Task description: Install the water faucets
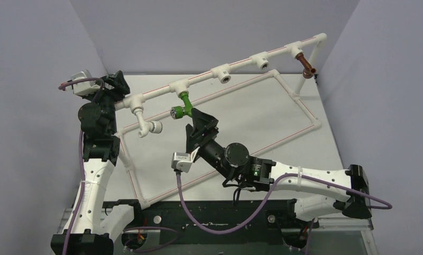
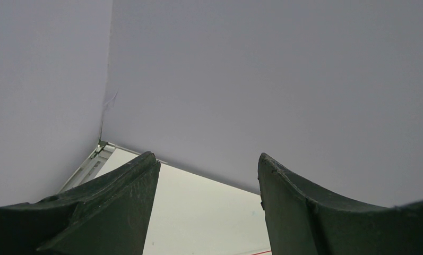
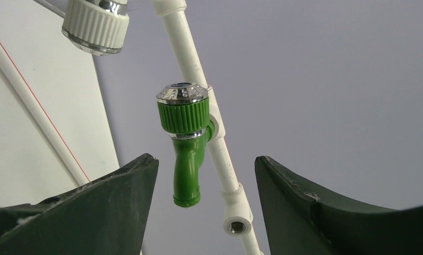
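A bright green water faucet hangs from a tee on the white pipe frame's upper rail, its silver-rimmed end pointing left. In the right wrist view this green faucet sits just beyond and between the dark fingers, untouched. My right gripper is open right beside it. A reddish-brown water faucet sits in the tee at the rail's far right end. My left gripper stands open near the rail's left end, with only wall and table between its fingers.
A white faucet hangs from the leftmost tee. Two empty tee sockets face forward along the rail; one empty socket shows below the green faucet. The frame's lower rectangle lies on the table between grey walls.
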Controlling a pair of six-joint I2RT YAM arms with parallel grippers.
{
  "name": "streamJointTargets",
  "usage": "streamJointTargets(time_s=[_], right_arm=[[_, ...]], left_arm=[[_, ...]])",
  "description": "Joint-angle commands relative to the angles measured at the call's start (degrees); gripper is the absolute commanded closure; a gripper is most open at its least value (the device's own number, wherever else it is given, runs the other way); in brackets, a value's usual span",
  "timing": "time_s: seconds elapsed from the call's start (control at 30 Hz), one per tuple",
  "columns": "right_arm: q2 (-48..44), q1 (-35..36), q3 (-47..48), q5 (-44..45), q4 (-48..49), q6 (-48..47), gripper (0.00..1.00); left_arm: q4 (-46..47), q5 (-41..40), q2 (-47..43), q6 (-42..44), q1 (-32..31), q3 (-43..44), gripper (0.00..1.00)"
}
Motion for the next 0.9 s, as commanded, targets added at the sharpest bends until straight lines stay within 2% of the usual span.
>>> streamJointTargets(time_s=[0.0,0.3,0.5,0.6,0.73,0.87], right_arm=[[2.06,-1.91,1.78,1.71,6.49,-0.74,0.33],[6.09,-4.44,3.85,1.19,10.34,0.36,0.43],[8.46,-5.20,4.86,1.96,13.64,1.26,0.54],[9.21,-5.20,5.15,2.39,15.25,2.12,0.68],[10.82,-5.21,5.43,5.80,18.79,3.38,0.99],[11.44,-5.23,4.06,8.14,24.81,9.32,1.00]], left_arm=[[-19.29,1.05,4.48,0.41,0.33,-5.79,0.34],[-19.21,1.14,4.39,0.41,0.30,-5.76,0.34],[-19.23,1.22,4.31,0.35,0.30,-5.69,0.34],[-19.22,1.22,4.18,0.32,0.34,-5.79,0.34],[-19.21,1.22,4.22,0.33,0.36,-5.77,0.34],[-19.22,1.31,4.09,0.33,1.96,-5.83,0.34]])
